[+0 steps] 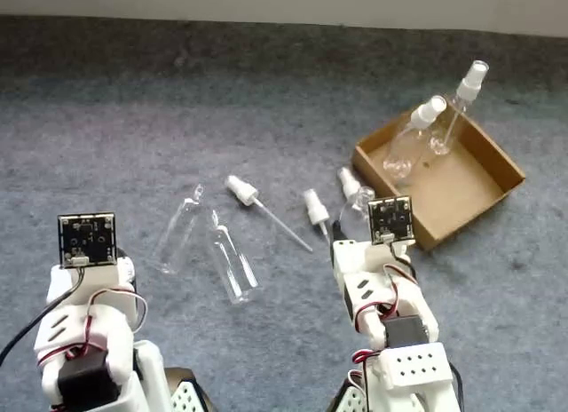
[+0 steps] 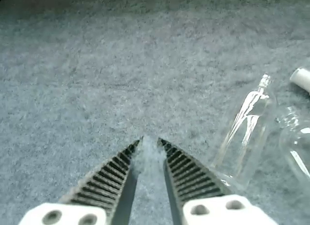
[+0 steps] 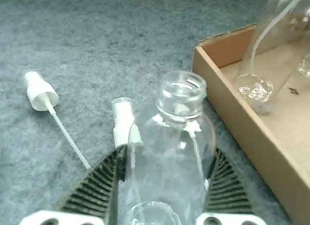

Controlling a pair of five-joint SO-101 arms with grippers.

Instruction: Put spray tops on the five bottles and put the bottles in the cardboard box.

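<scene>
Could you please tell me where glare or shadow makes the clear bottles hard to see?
High view: even light, faint shadows; the two bare bottles nearly fade into the carpet, while the capped bottles in the cardboard box catch highlights. Left wrist view: a bright streak runs along the lying bottle. Right wrist view: glints on the rim of the held bottle in the right tool.

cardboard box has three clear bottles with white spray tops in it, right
Not quite. The brown cardboard box holds two clear bottles with white spray tops, not three. The high view shows this.
</scene>
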